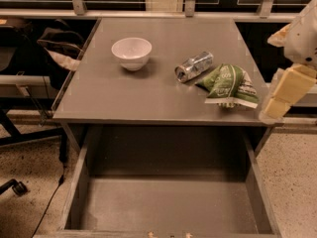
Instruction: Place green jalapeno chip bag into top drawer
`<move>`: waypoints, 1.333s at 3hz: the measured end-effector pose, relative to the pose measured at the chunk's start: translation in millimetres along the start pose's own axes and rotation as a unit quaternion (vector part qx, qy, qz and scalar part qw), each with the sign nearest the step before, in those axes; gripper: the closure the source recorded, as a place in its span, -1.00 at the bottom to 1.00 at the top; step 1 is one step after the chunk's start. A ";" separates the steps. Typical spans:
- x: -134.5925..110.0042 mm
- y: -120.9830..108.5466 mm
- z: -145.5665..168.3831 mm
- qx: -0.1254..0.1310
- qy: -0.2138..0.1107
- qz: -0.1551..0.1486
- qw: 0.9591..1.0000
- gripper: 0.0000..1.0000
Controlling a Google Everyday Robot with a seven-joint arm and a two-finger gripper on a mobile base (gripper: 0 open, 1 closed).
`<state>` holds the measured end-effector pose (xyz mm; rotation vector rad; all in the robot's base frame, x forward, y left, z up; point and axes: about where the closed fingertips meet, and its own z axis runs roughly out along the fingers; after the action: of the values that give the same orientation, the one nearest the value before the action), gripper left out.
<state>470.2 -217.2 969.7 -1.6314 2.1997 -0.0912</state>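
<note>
While the bag (229, 85) lies on the surface (124, 98), the hand (285, 93) hovers to its right, open.

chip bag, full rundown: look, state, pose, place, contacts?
The green jalapeno chip bag is a small crumpled foil pouch, green with white print and a white lower edge. It lies flat on the right side of the grey table, near the front edge. Its left tip touches or nearly touches the crushed silver can. The pincer hangs apart from it, just off its right side.
</note>
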 end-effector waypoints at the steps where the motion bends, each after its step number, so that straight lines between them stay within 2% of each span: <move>1: 1.9 -9.9 20.8 -0.003 -0.009 0.009 1.000 -1.00; 3: 11.7 -17.5 69.8 -0.035 -0.013 0.026 0.999 -1.00; 4: -9.0 -42.9 86.3 -0.031 -0.019 0.008 0.999 -1.00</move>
<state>541.6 -206.8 905.1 -1.6351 2.2062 0.0133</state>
